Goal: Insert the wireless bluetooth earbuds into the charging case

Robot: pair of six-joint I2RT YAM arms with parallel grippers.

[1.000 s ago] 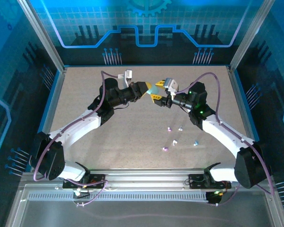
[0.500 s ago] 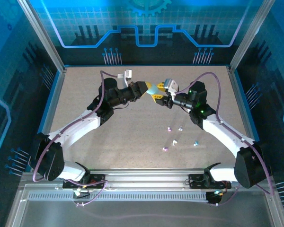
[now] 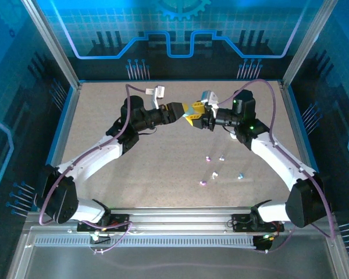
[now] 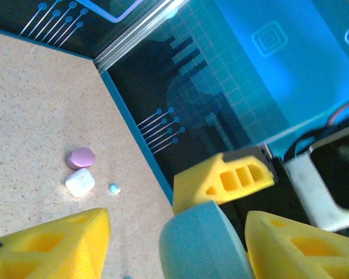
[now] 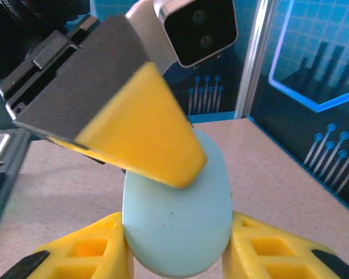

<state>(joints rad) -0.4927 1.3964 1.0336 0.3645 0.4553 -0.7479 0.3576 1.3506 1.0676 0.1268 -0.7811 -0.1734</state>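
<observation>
**Q:** Where was the pale blue pebble-shaped plastic charging case (image 5: 177,203) at this entry?

**A:** It was off the speckled beige table (image 3: 134,157), raised over the far middle where the two arms met nose to nose. The right gripper (image 5: 177,256) had a yellow finger pressed on each flank of the case, so I logged it as gripping. The left gripper (image 4: 174,250) stood with its jaws apart around the same case. There was a clear gap at one finger, so it had no hold.

**Q:** Why was it held in the air between both?

**A:** My judgement is a hand-over or re-grip, to turn the case for opening. The lid looked shut.

**Q:** And the tiny pinkish-purple, white and light blue plastic earbuds (image 3: 213,174)?

**A:** They lay loose on the table, near and right of centre, well apart from the case. None was seated.

**Q:** Anything else?

**A:** A rounded purple case (image 4: 80,157) and a white case (image 4: 79,182) lay just beside each other near a table edge, untouched.
</observation>
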